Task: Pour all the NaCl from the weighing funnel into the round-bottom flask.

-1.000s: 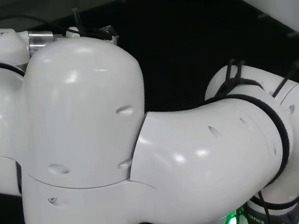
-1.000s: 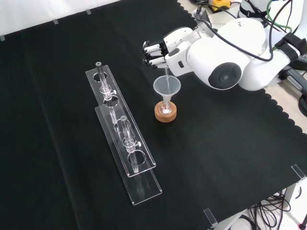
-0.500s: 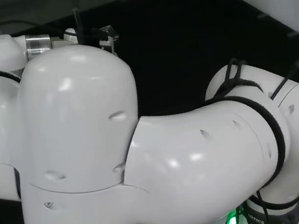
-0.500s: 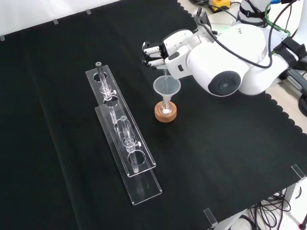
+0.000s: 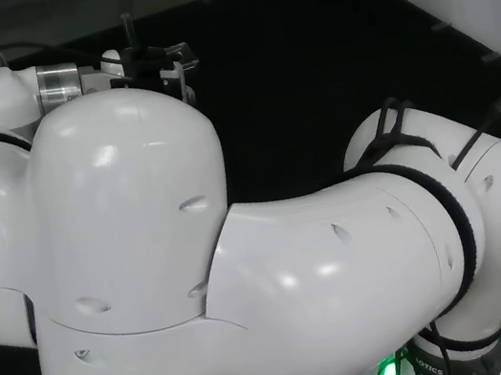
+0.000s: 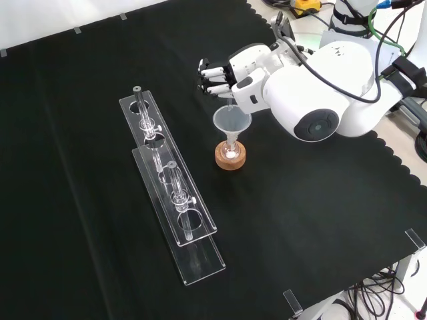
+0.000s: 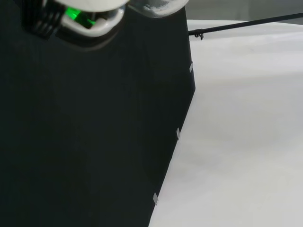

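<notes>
In the front view the black and white hand [image 6: 217,75] hangs above the cork ring stand [image 6: 231,157], its fingers curled round a thin clear weighing funnel [image 6: 230,101]. The weighing funnel's stem slants down from the fingers into the mouth of a wide clear funnel [image 6: 231,123]. That funnel sits in the neck of the small round-bottom flask [image 6: 231,150], which rests on the cork ring. Whether any NaCl is in the weighing funnel or the flask cannot be made out.
Two long clear racks [image 6: 170,193] with small glass pieces lie to the left of the flask in the front view. The arm's big white link [image 6: 320,100] stands right of the hand. White arm links [image 5: 148,264] block the head view.
The arm's large link has swung a little down in the front view and shifted in the head view. The hand stays over the funnel, still holding the weighing funnel.
</notes>
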You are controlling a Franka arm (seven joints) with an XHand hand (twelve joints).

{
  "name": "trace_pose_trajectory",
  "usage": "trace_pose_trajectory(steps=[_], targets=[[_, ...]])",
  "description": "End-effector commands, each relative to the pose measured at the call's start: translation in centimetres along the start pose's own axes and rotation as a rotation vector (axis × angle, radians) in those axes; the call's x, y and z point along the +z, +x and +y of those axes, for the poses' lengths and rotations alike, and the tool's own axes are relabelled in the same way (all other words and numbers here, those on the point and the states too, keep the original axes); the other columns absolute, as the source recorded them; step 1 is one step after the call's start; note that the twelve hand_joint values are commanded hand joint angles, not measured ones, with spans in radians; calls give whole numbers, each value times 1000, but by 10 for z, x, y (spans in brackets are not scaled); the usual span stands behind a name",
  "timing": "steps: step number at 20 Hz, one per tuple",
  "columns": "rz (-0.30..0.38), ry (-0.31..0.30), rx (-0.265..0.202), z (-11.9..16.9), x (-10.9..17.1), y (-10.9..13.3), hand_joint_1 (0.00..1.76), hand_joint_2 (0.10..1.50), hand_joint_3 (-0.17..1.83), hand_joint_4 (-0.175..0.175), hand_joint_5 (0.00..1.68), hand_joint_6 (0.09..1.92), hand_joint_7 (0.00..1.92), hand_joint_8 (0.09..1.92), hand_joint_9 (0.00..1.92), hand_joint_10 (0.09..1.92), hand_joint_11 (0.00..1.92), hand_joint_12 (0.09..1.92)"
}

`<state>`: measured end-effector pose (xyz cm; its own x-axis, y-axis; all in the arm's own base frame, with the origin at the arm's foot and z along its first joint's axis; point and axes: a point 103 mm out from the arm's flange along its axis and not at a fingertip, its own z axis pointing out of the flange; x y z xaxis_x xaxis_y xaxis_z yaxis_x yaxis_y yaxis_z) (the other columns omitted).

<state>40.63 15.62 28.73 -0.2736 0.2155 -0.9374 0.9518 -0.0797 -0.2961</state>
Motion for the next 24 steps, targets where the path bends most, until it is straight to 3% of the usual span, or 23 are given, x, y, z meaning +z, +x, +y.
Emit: trace_pose_trajectory(steps=[1,19,24], targets=[[-11,-1,1,-1,-2,1,1081,685,732,175,1122,970,548,651,816,439,626,1193],[-46,8,18,1,-6,3,1081,685,732,175,1123,969,548,651,805,437,625,1190],[-13,13,19,2,-3,0,1082,684,733,175,1123,969,547,651,803,437,624,1190]])
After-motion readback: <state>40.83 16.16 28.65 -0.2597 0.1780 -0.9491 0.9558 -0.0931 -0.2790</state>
